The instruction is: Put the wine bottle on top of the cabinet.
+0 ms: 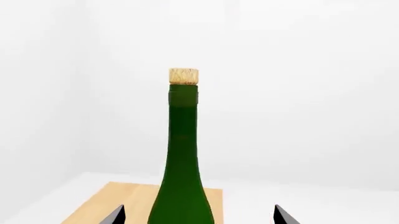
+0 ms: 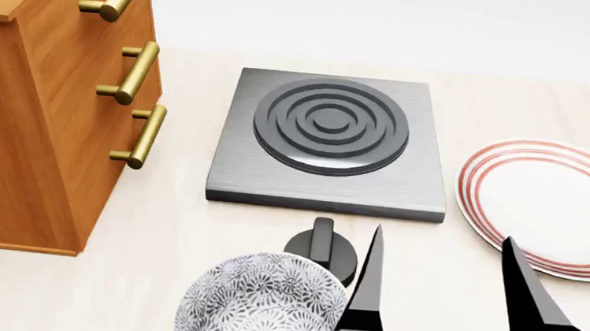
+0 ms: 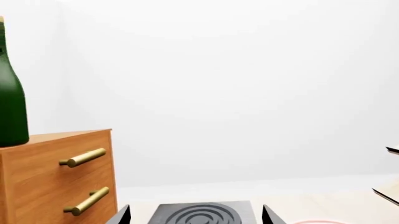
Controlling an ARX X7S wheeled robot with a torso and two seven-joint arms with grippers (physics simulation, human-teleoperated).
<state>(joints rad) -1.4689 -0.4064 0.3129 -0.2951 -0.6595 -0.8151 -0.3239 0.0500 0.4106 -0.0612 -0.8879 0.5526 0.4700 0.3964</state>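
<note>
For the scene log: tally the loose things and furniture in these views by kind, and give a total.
Bottle: 1
Cabinet: 1
Cooktop: 1
Plate: 1
Patterned bowl: 1
Black knob-like piece by the bowl: 1
Total: 6

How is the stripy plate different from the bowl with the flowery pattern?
The plate is flat and white with red rings near its rim; the bowl is deep and covered in a grey lacy pattern. The plate lies to the right of the stove plate, while the bowl sits nearer, beside the right gripper. Both are round and empty.
</note>
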